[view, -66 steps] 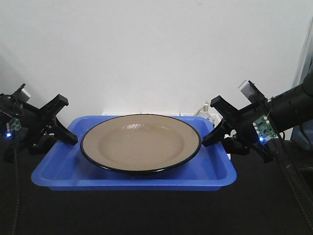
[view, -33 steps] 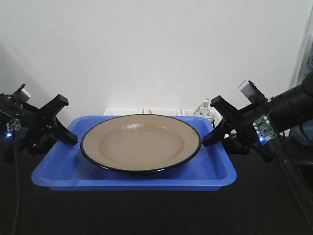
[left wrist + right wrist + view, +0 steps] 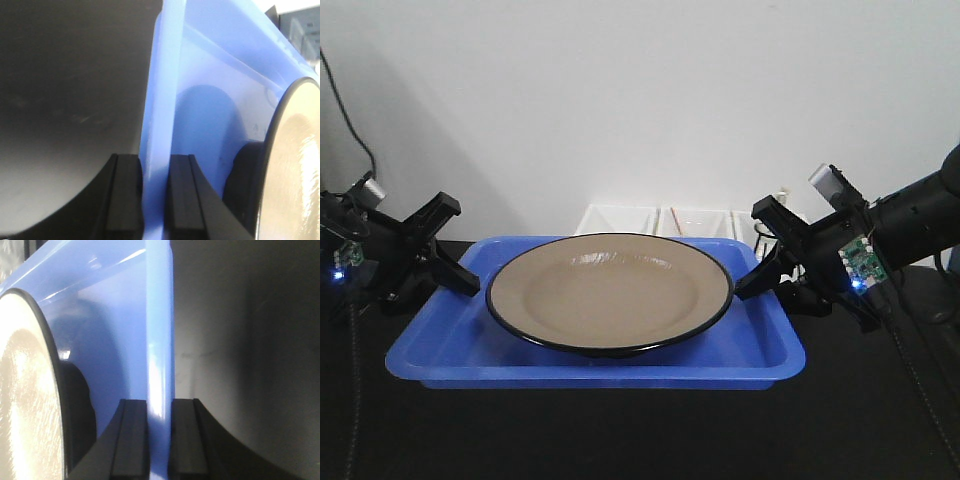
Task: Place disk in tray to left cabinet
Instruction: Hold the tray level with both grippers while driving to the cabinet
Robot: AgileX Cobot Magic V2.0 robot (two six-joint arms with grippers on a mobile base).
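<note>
1. Disk (image 3: 608, 290) lies flat in the middle of the tray (image 3: 590, 368), nearly filling it.
2. My left pincer (image 3: 455, 250) is clamped on the tray's left short lip; the wrist view shows the lip squeezed between both pads.
3. Right pincer (image 3: 760, 255) is likewise clamped on the right lip.
4. The tray's long axis runs pincer to pincer, with the disk midway, so neither arm is nearer.
5. Cabinet is not in view. I judge the next step is a level two-arm carry; any tilt could slide the disk.
6. The tray is held clear of the table (image 3: 620, 435).
</note>
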